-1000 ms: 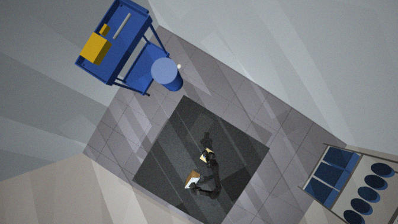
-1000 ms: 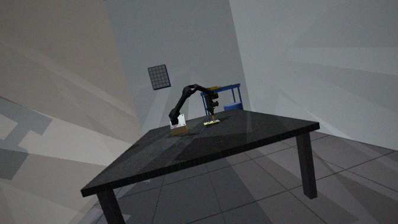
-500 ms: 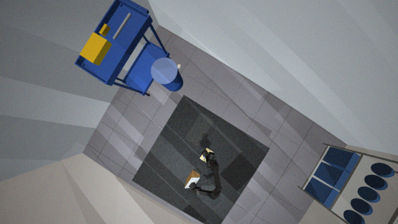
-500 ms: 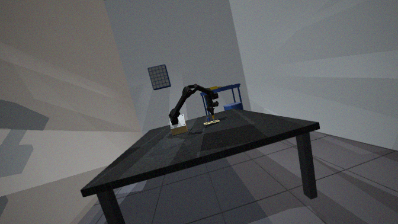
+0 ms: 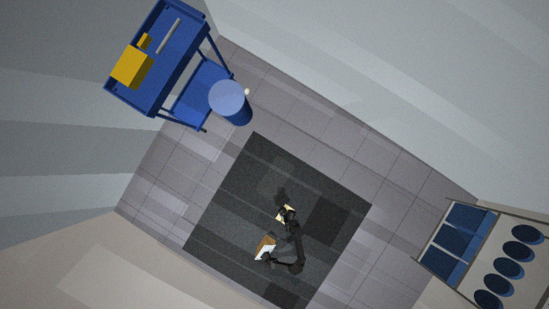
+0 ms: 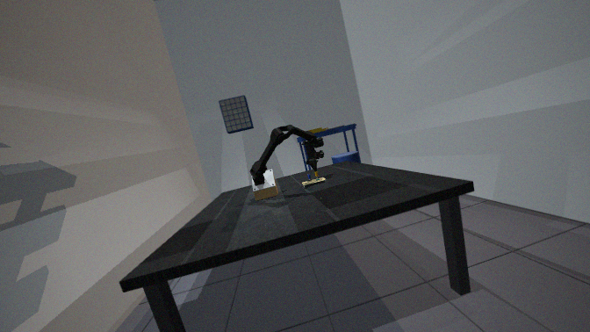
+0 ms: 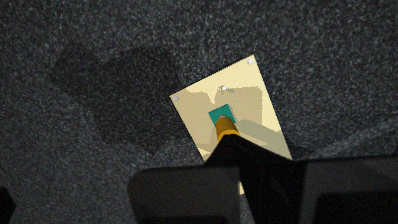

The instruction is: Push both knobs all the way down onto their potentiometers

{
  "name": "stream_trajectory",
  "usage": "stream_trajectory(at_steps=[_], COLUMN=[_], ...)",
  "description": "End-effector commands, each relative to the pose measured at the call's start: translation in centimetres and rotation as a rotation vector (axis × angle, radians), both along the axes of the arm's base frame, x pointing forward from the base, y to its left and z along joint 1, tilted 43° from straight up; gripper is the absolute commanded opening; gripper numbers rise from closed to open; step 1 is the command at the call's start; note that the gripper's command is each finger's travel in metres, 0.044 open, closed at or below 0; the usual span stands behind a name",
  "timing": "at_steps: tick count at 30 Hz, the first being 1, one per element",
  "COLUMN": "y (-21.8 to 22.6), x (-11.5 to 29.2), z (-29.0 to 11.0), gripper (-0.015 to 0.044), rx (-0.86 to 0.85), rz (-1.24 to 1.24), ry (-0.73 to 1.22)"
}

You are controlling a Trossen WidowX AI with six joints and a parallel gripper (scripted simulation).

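Observation:
The tan circuit board (image 7: 250, 85) (image 6: 320, 179) (image 5: 280, 217) stands on the dark table (image 6: 360, 198). In the wrist view one teal potentiometer (image 7: 217, 114) sits near the board's middle, with an orange knob (image 7: 226, 128) on its shaft. My gripper (image 7: 229, 139) (image 6: 315, 172) is shut, its closed fingertips pointing straight down and resting on top of that knob. Nothing is between the fingers. The near part of the board is hidden behind the fingers, and I see no second knob. In the top view the arm covers most of the board.
The arm's base, a tan block with a white plate (image 6: 264, 186) (image 5: 265, 248), stands on the table left of the board. A blue trolley (image 5: 163, 61) (image 6: 327, 132) and a blue drum (image 5: 230, 102) stand on the floor beyond the table.

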State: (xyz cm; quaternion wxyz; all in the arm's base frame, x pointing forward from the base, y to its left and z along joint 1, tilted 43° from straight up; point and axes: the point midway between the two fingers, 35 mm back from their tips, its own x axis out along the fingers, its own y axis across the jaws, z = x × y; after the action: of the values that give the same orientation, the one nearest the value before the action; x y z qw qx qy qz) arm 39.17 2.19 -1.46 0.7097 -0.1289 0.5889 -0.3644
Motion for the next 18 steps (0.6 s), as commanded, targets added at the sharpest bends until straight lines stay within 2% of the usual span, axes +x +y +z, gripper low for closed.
stream_trajectory(at_steps=[1, 18], y=[-1.08, -1.51], x=[0.18, 0.2], z=[-0.8, -1.27], gripper=[0.0, 0.0], rx=[0.001, 0.0], rz=[-0.022, -0.022], ry=[-0.002, -0.002])
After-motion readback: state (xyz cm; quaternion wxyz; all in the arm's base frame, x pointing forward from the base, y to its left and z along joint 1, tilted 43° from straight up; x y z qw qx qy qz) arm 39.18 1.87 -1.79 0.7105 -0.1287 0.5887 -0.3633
